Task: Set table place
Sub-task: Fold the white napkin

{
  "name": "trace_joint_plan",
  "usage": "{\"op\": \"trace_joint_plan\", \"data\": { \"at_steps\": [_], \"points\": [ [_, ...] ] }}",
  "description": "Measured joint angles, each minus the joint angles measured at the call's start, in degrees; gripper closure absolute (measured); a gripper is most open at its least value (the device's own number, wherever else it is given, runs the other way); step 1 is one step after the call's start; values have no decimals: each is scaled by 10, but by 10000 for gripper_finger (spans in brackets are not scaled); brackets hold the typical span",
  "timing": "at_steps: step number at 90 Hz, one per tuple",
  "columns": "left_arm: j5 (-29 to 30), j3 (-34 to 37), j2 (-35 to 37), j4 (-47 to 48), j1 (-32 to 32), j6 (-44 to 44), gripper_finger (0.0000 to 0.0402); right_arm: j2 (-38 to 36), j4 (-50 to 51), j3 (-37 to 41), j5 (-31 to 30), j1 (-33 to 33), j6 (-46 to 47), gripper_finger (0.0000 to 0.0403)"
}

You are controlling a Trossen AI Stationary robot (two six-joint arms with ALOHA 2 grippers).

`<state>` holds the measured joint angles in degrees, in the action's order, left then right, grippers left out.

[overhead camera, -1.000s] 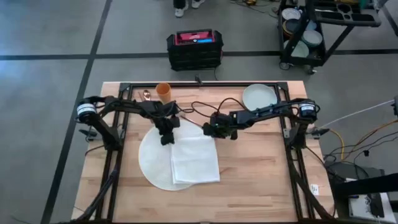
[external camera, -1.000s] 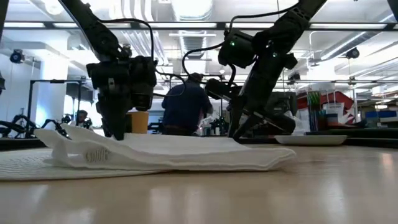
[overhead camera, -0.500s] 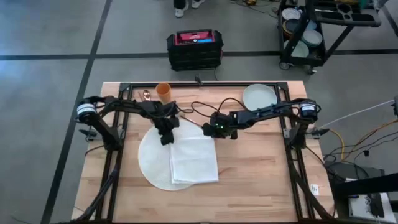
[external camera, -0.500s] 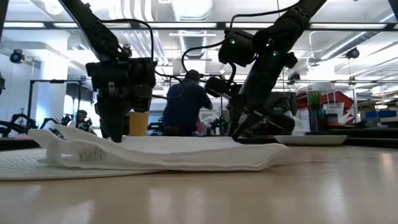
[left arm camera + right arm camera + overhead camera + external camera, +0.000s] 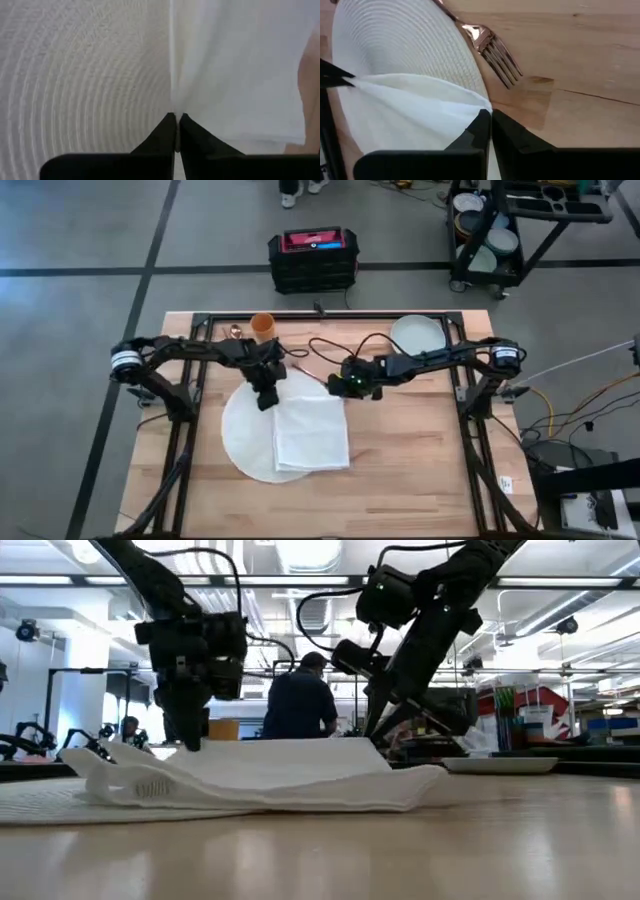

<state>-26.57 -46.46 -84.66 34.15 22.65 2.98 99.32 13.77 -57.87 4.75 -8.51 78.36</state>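
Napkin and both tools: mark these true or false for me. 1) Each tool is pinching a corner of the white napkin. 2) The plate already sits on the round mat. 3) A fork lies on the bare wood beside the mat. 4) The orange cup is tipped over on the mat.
1) True. The left tool and the right tool are each shut on a far corner of the white napkin, lifting that edge.
2) False. The plate rests on the table at the far right, clear of the round mat.
3) True. The fork lies on wood just off the mat's edge.
4) False. The orange cup stands upright on the table at the far edge.
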Motion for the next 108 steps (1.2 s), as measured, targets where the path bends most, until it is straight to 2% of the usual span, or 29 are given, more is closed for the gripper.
{"op": "trace_joint_plan", "data": {
  "at_steps": [20, 55, 108],
  "points": [
    [21, -26, 24, 19, 0, -6, 402, -10, 1, 0, -9, 0, -14, 403],
    [23, -26, 24, 36, -11, 6, 402, -53, 37, 0, -28, 1, -38, 403],
    [40, -25, 24, 44, -80, 35, 401, -79, 56, 0, -47, 41, -24, 403]
  ]
}}
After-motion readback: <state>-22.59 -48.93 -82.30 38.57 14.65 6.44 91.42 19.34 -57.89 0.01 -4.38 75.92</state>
